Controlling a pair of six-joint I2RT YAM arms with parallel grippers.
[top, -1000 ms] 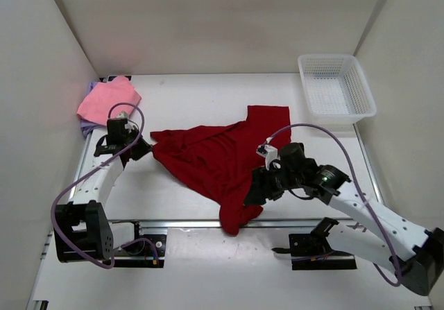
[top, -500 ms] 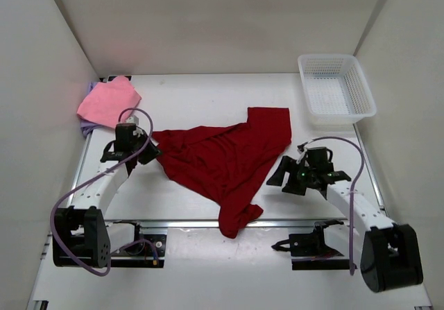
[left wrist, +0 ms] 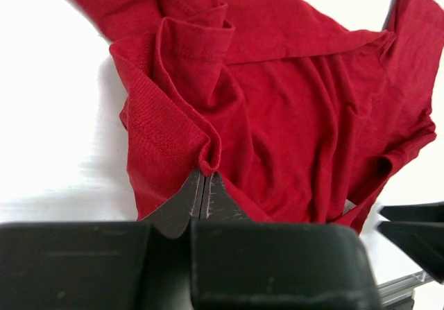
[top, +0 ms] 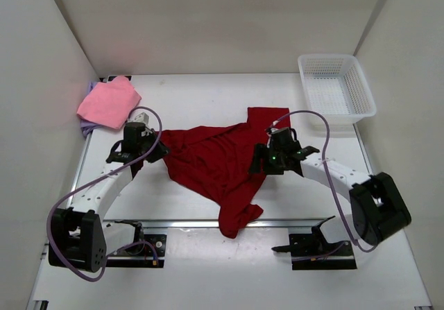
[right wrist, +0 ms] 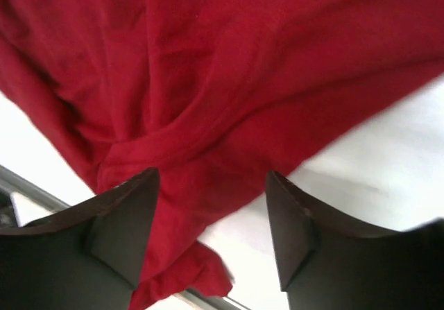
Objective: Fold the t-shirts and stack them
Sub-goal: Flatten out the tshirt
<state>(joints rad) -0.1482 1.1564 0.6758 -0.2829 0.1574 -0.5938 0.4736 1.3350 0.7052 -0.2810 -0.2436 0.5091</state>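
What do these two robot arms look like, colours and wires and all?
The left arm and right arm have white shells with black joints. A purple-grey cable loops loosely along each. The left gripper and right gripper are black, each with two flat, pointed fingers.

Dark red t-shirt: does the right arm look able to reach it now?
Probably yes. The right tool hangs open directly over the dark red t-shirt, with nothing between them.
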